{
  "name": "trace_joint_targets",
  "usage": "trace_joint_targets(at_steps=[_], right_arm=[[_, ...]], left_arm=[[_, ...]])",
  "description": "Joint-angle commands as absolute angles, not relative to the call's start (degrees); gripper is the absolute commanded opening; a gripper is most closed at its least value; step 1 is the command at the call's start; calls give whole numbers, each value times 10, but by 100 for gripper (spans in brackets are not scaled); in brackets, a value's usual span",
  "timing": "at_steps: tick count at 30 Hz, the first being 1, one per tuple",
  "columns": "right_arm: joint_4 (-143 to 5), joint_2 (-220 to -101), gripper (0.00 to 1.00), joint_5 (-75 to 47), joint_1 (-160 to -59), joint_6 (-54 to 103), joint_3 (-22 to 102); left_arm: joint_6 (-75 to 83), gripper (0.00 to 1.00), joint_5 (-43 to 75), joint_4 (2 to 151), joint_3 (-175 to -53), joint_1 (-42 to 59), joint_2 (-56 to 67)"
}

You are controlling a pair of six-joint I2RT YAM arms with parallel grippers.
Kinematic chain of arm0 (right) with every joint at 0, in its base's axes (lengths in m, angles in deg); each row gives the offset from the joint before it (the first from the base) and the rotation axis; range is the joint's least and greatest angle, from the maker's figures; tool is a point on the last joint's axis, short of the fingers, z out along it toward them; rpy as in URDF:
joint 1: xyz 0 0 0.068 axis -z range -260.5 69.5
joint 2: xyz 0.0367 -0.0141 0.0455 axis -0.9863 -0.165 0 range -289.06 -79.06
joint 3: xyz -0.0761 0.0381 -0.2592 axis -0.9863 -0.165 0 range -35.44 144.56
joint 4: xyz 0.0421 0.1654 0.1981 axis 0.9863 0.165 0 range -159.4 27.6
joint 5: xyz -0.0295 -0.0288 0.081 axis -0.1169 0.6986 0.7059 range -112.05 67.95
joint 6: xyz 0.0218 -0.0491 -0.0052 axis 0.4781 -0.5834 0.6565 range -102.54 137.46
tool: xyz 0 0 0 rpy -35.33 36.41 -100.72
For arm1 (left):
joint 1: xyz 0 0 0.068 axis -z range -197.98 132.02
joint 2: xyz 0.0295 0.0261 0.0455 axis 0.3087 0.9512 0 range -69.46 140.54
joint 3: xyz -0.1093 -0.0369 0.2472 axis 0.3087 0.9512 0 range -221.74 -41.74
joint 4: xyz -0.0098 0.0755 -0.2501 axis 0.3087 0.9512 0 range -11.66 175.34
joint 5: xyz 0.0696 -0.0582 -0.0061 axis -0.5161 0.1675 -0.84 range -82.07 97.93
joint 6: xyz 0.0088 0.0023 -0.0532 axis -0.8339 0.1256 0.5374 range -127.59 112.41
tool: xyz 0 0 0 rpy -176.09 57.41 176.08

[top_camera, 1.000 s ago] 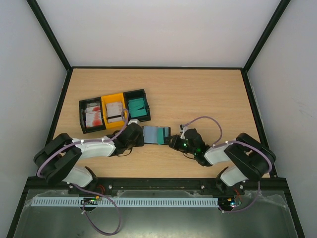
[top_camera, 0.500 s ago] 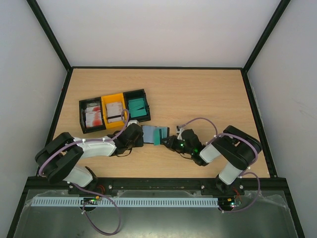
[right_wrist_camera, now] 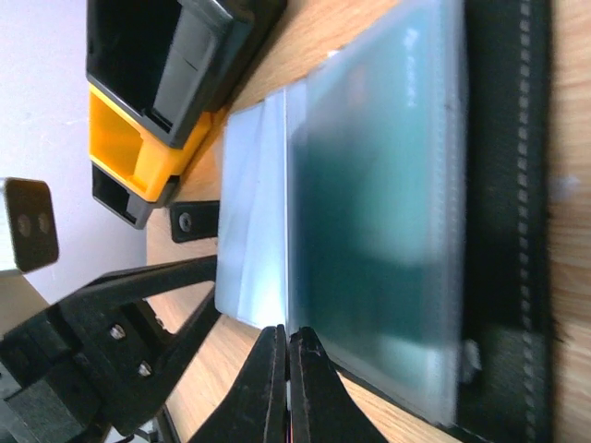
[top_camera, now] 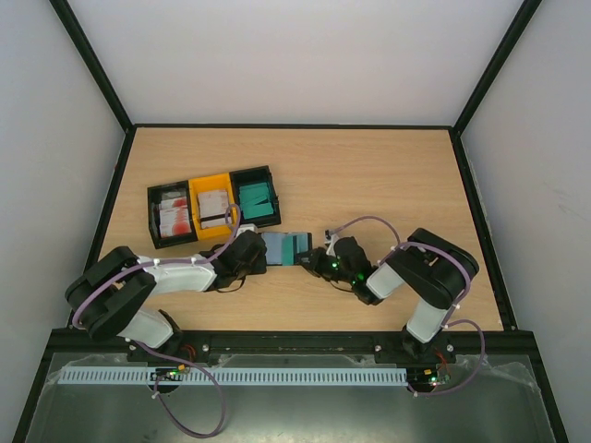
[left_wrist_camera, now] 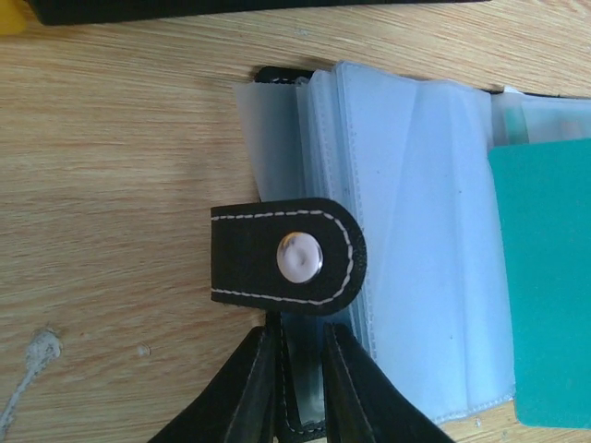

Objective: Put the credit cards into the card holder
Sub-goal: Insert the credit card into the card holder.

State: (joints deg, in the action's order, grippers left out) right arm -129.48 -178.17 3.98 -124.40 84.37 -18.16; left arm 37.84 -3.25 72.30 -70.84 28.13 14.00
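Here's the top view: the card holder (top_camera: 284,247) lies open at the middle of the table (top_camera: 388,185), and just up and left of it sits a row of 3 bins (top_camera: 214,205), each with credit cards (top_camera: 174,218) in it. The left gripper (top_camera: 261,252) is at the holder's left edge, the right gripper (top_camera: 310,262) at its lower right. In the left wrist view the snap tab (left_wrist_camera: 288,257) lies across the left edge of the sleeves (left_wrist_camera: 416,240), with 1 card (left_wrist_camera: 545,277) overlapping their right side.
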Motion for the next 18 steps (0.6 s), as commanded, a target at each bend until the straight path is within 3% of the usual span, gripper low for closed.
trace_joint_targets(at_steps=[1,18], right_arm=[[-1287,-1792,2,41,-1249,849,-152],[-1205,-1816,2,-21,-1248,807,-117]], left_arm=[[375,18,-44,729,-697,284,147],[372,16,-59,749,-692,284,128]])
